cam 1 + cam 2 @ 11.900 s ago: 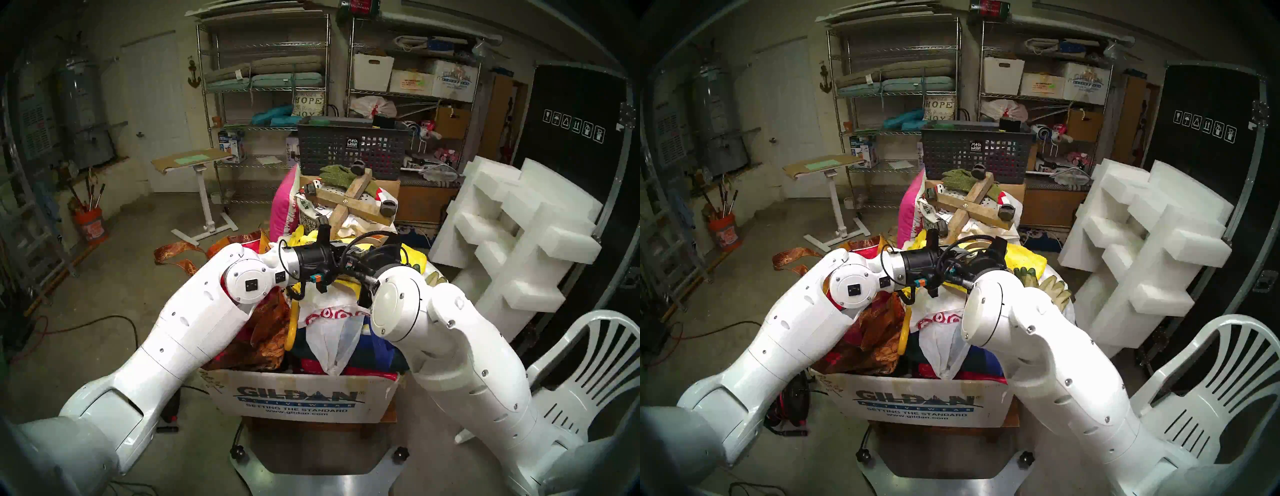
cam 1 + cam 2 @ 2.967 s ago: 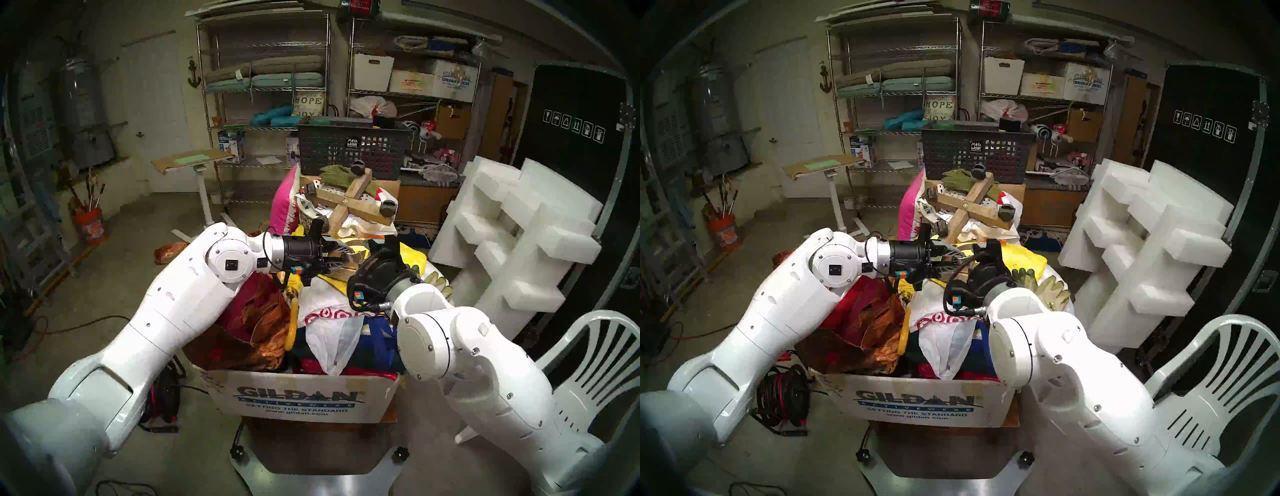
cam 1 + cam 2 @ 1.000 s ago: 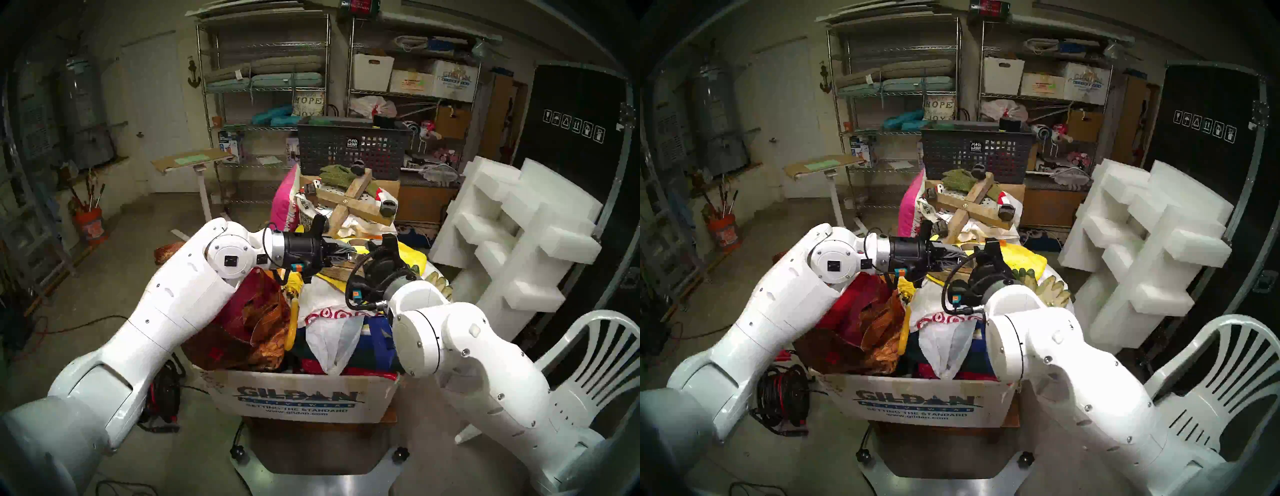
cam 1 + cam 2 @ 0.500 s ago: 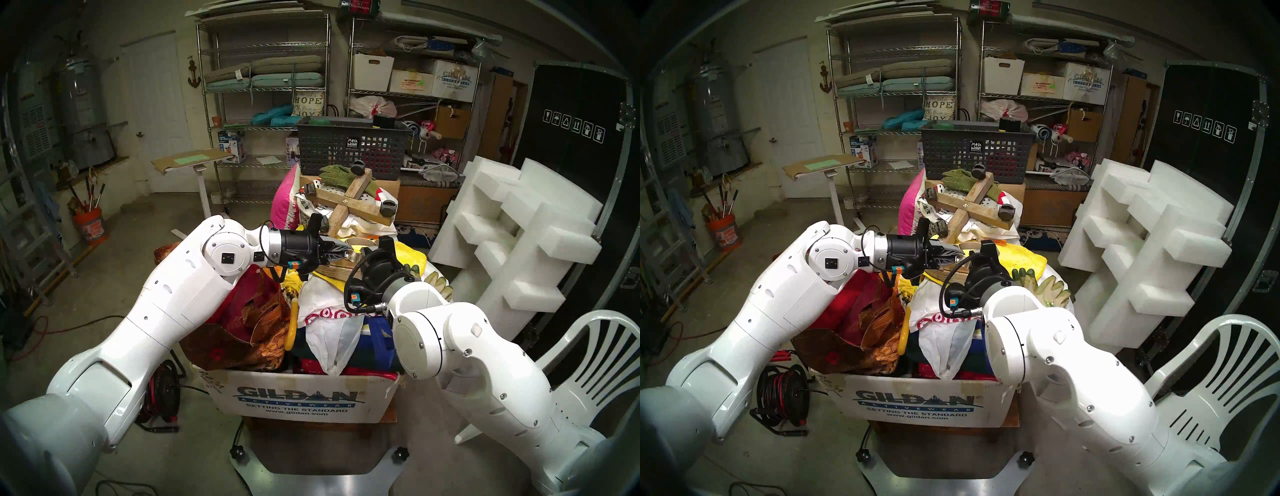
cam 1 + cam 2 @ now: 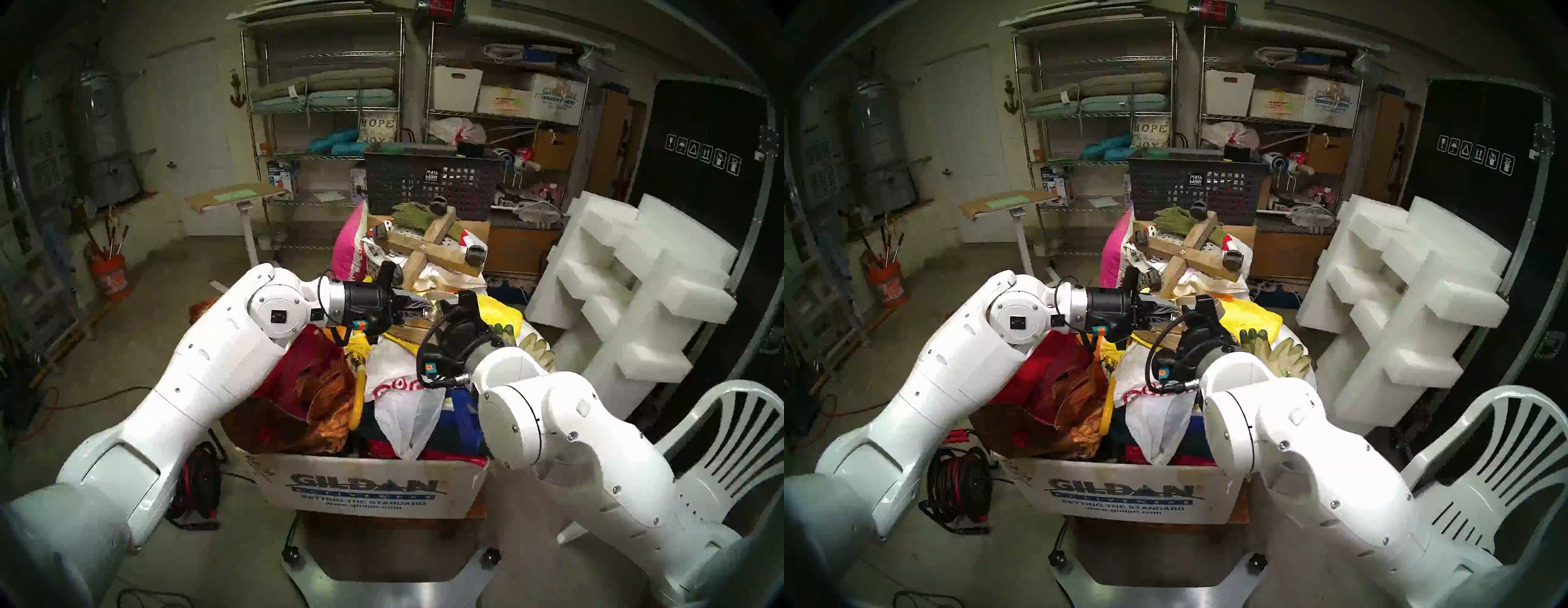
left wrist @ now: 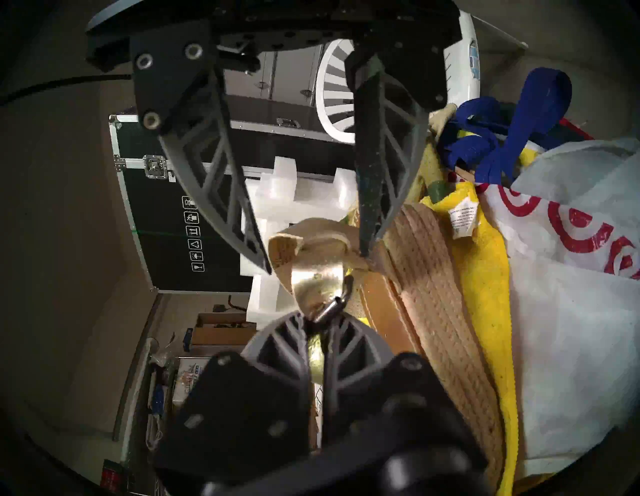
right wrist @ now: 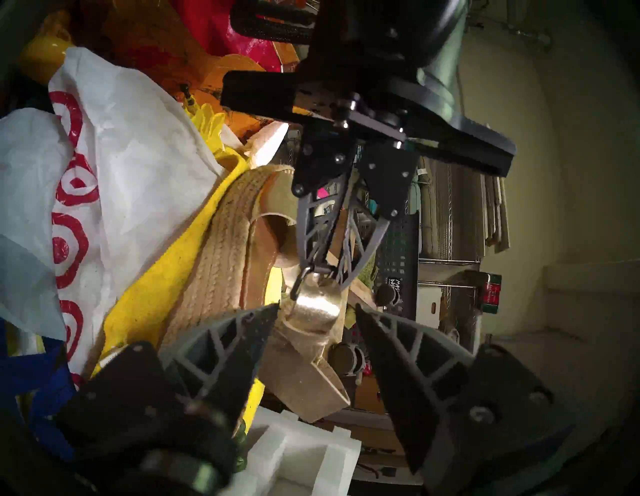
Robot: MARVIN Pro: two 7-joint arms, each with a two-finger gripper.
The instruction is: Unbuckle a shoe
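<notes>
Espadrille wedge sandal (image 7: 221, 270) on its side atop yellow cloth (image 6: 485, 277), beside white Target bag (image 7: 114, 145). My left gripper (image 6: 320, 320) clenched on small metal buckle (image 6: 332, 306) at sandal strap. My right gripper (image 7: 317, 311) released, fingers straddling gold strap (image 7: 311, 304), not gripping. Risk I see: buckle slips from thin pinch; sandal unanchored on soft pile, so any tug drags whole shoe instead of freeing strap.

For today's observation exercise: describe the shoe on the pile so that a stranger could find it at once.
Start at the overfilled cardboard box lettered GILDAN. On top of its heap, on a yellow cloth beside a white bag with red rings, lies the shoe. Unlike the soft things around it, it has a woven rope sole and a tan strap with a metal buckle.
</notes>
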